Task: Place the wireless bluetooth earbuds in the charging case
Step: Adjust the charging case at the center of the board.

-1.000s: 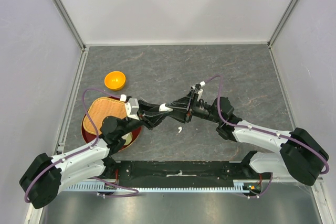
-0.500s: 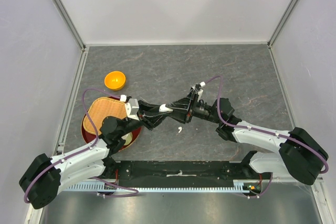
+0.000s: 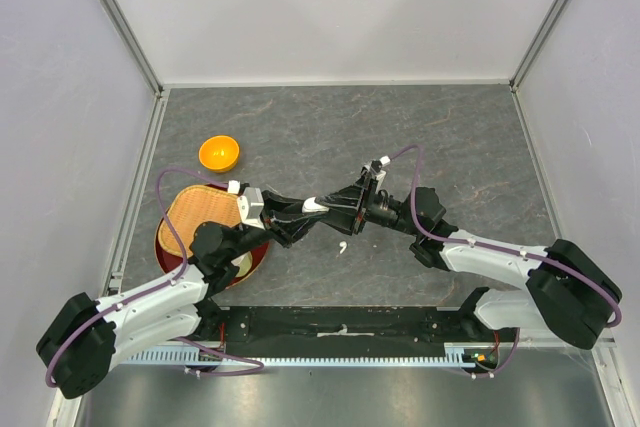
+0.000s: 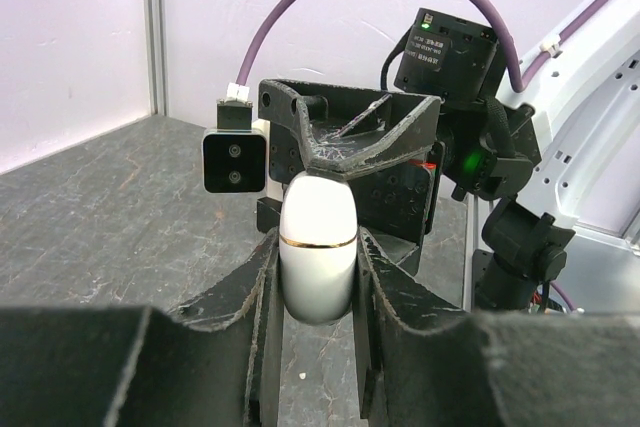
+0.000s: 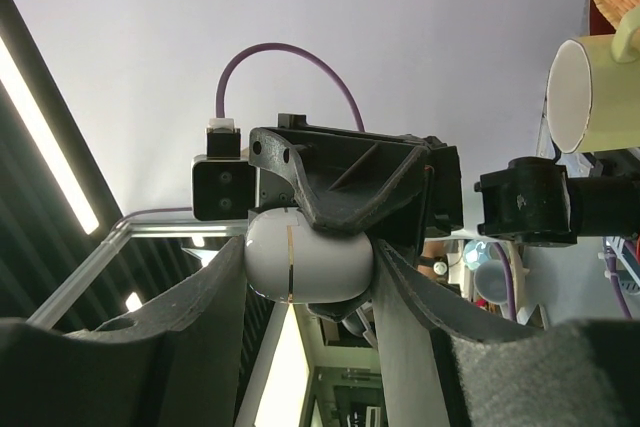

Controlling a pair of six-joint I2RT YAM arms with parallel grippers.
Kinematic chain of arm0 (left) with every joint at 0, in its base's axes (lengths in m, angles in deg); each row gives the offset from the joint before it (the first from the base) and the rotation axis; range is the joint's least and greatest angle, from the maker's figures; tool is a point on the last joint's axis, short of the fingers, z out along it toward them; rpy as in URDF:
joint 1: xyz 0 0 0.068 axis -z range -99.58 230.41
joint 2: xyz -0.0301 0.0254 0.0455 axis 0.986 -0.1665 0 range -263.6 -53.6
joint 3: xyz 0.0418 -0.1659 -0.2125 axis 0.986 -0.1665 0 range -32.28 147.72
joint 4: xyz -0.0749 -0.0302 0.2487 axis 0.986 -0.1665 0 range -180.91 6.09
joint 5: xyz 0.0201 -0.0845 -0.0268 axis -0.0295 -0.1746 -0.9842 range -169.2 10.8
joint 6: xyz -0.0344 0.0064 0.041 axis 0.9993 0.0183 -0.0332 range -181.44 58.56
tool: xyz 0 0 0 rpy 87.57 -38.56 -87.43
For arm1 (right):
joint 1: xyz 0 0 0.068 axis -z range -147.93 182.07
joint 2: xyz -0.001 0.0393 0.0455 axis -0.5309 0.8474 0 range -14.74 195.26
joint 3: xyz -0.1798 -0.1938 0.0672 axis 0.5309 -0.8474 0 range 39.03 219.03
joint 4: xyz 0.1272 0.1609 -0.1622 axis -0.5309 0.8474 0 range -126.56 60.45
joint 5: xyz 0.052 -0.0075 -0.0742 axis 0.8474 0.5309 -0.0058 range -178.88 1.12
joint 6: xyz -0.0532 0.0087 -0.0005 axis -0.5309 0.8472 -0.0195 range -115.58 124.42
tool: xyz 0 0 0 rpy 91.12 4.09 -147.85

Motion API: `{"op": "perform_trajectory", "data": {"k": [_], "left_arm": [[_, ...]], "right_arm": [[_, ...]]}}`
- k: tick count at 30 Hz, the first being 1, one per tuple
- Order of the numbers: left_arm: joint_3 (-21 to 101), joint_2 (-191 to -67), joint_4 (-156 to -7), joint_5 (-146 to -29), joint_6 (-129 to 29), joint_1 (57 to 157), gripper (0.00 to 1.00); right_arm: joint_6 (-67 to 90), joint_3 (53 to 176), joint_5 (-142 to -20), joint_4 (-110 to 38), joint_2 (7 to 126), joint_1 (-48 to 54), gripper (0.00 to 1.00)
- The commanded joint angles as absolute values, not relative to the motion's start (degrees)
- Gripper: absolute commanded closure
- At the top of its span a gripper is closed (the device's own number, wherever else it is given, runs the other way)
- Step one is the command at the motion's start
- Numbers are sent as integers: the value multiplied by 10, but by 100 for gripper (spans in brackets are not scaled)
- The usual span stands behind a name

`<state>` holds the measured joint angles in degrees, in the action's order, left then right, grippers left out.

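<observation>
A closed white charging case [image 3: 316, 206] with a thin gold seam hangs above the middle of the table, gripped from both sides. My left gripper [image 4: 317, 243] is shut on its narrow sides, the case [image 4: 317, 247] standing upright between the fingers. My right gripper [image 5: 310, 259] is shut along its length, with the case [image 5: 310, 255] lying sideways between the pads. One small white earbud [image 3: 342, 246] lies on the table just below and to the right of the grippers. A tiny white speck [image 4: 302, 376] shows on the table under the case.
An orange bowl [image 3: 219, 153] sits at the back left. A woven tray [image 3: 200, 209] rests on a red plate [image 3: 163, 245] under the left arm, with a pale yellow mug [image 5: 590, 92] beside it. A black rail [image 3: 340, 325] runs along the near edge.
</observation>
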<state>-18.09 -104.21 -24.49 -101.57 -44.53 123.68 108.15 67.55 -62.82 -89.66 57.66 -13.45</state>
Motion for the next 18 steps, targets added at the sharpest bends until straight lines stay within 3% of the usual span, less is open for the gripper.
{"op": "perform_trajectory", "data": {"k": [1, 6, 8, 9, 12, 14, 18], "left_arm": [[-169, -1041, -217, -989, -428, 1236, 76], [-169, -1041, -215, -993, -431, 1236, 98], [-169, -1040, -216, -993, -431, 1236, 98], [-169, -1039, -217, -992, -432, 1235, 98], [-171, -1035, -216, -988, -433, 1236, 98], [-173, -1027, -216, -984, -434, 1235, 98], [-180, -1010, -218, -982, -439, 1236, 98]], "right_arm": [[1100, 676, -629, -966, 575, -134, 87], [1100, 672, -630, -967, 576, -134, 84], [1098, 672, -630, -967, 576, -134, 74], [1095, 671, -630, -965, 575, -134, 61], [1070, 669, -632, -953, 564, -132, 39], [1031, 672, -633, -933, 544, -127, 32], [890, 725, -643, -730, 486, -120, 26]]}}
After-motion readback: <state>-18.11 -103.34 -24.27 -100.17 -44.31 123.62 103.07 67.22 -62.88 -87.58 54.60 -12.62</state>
